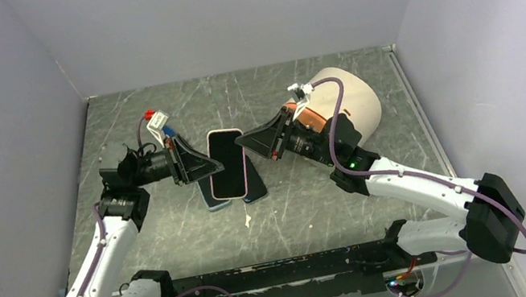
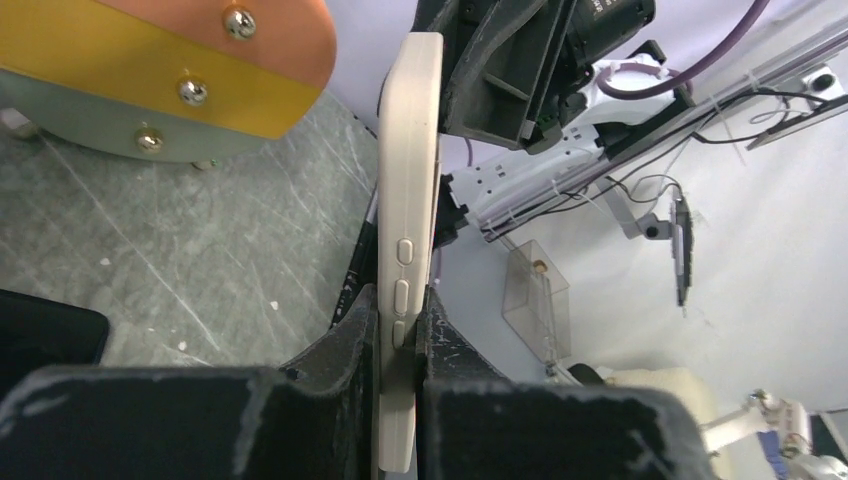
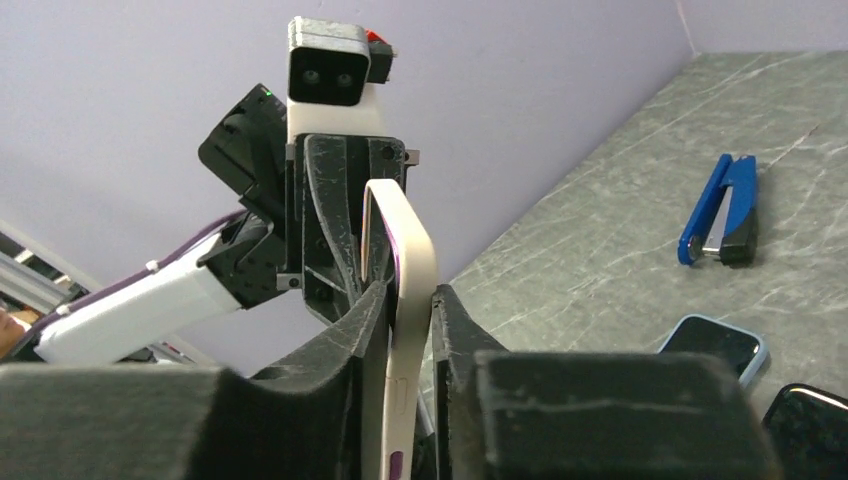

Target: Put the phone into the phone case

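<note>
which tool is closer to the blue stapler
Left. The left tool sits right next to the blue stapler, just on its near side. The right tool is across the held phone, farther from it.

Both arms have glossy white moulded links (image 1: pixel 102 258) joined by chunky black joint housings (image 1: pixel 493 218), with thin purple cables (image 1: pixel 335 115) looping alongside. The left hand (image 1: pixel 201 165) and right hand (image 1: pixel 252 142) are matte black, with rough wedge-shaped fingers (image 2: pixel 330 370). A small green light (image 1: pixel 350 165) glows on one black housing. A black two-lens camera box (image 3: pixel 325 60) tops a white wrist mount (image 3: pixel 335 118).
</note>
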Controlling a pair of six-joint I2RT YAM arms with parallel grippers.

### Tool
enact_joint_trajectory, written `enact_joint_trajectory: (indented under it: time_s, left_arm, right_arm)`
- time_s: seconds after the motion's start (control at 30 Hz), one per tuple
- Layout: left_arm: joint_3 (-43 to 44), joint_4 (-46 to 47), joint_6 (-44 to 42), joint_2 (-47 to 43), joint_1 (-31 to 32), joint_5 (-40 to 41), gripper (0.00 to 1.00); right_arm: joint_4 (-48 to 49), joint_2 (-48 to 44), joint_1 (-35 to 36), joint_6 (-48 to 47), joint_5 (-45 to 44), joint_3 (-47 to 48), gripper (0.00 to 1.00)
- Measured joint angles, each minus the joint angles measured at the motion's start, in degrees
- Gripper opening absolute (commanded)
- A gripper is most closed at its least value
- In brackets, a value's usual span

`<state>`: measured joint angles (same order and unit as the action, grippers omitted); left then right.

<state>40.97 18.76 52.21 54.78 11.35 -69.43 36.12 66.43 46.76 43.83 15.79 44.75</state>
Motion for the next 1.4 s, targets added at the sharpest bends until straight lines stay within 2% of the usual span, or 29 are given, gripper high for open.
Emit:
enact_joint_trajectory:
  time_s: [0.03, 0.07, 0.4, 0.47, 0.63, 0.77, 0.87, 1.03, 1.17, 1.3, 1.4]
  left_arm:
    - [0.48, -1.40, -1.14, -0.13, 0.00, 0.26, 0.03]
    - [0.87, -2.86, -2.60, -0.24, 0.00, 0.61, 0.03]
    - [9.20, -25.40, -18.71, 0.81, 0.35, 5.29, 0.02]
    - [9.77, -27.96, -20.33, 1.68, 0.44, 5.79, 0.03]
    - [9.70, -30.23, -21.00, 2.45, 0.59, 6.03, 0.03]
    - [7.52, -23.80, -15.50, 2.23, 0.70, 4.79, 0.03]
    - [5.79, -18.62, -10.88, 1.92, 0.74, 4.57, 0.03]
    - [4.55, -11.76, -4.55, 0.96, 0.74, 4.37, 0.03]
    - [4.55, -9.16, -2.86, 0.66, 0.74, 4.31, 0.02]
    - [4.28, -7.04, -1.20, 0.55, 0.74, 4.66, 0.03]
    - [4.24, -5.70, -0.22, 0.55, 0.74, 4.74, 0.03]
  right_arm:
    - [-0.15, 0.09, -0.15, 0.09, -0.09, 0.00, 0.02]
    - [-0.15, 0.13, -0.20, -0.09, -0.26, 0.09, 0.00]
    - [-5.14, 0.90, -0.33, -1.18, -2.19, 2.34, 0.00]
    - [-7.61, 0.92, -0.39, -0.90, -2.84, 2.73, 0.06]
    - [-10.86, 1.16, -0.50, 1.22, -3.26, 2.97, 0.29]
    - [-9.94, 1.20, -0.96, 2.84, -2.12, 2.97, 0.45]
    - [-8.68, 1.18, -0.98, 3.32, -1.44, 2.97, 0.51]
    - [-6.27, 1.18, -0.98, 3.96, 0.83, 2.97, 0.50]
    - [-4.37, 1.33, -0.94, 4.96, 2.73, 2.82, 0.47]
    - [-3.48, 1.40, -0.94, 5.81, 3.30, 2.29, 0.33]
    - [-3.30, 1.51, -1.03, 6.23, 3.32, 2.05, 0.18]
